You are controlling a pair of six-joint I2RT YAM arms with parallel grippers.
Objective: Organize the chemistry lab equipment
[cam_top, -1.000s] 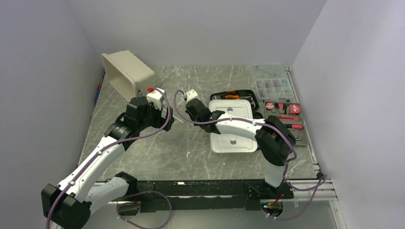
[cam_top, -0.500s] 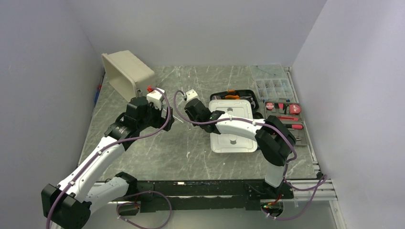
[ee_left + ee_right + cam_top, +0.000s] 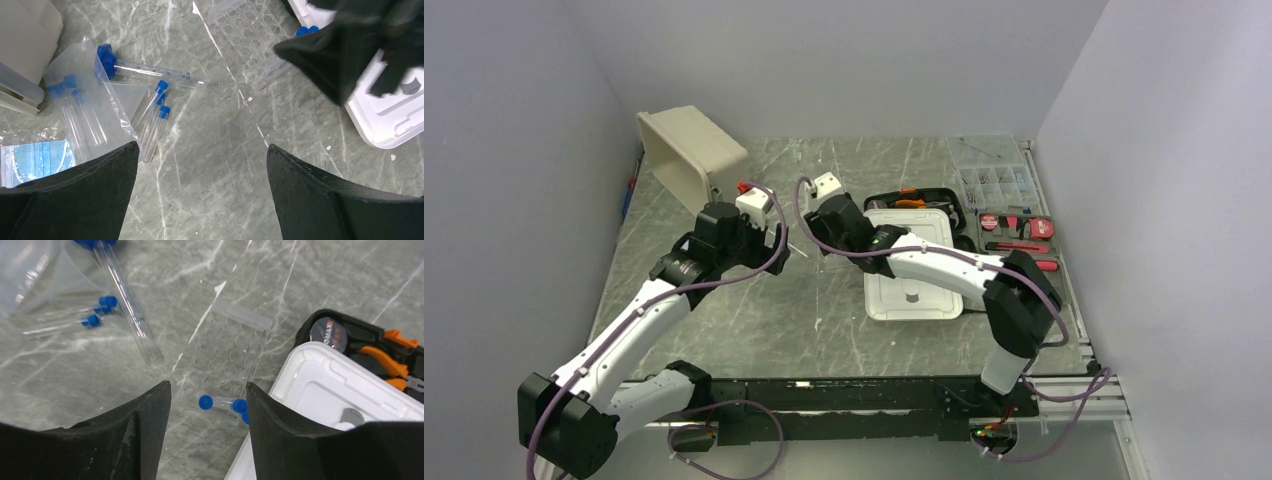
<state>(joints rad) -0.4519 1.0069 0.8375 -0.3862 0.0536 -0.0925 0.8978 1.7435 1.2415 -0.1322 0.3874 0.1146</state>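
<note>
Over a grey veined stone table (image 3: 210,200), both arms are hovering with little sorted yet: the left gripper (image 3: 202,147) and right gripper (image 3: 207,387) are hanging spread and empty. The flat clear perforated rack (image 3: 227,352) is lying with most of its holes unfilled, three blue-capped tubes (image 3: 220,404) at one edge beside a white lid (image 3: 320,390). A long graduated tube (image 3: 160,75) and slim capped tubes (image 3: 155,117) are lying loose by a crinkled plastic bag (image 3: 75,115) holding more. Most of the job appears undone.
</note>
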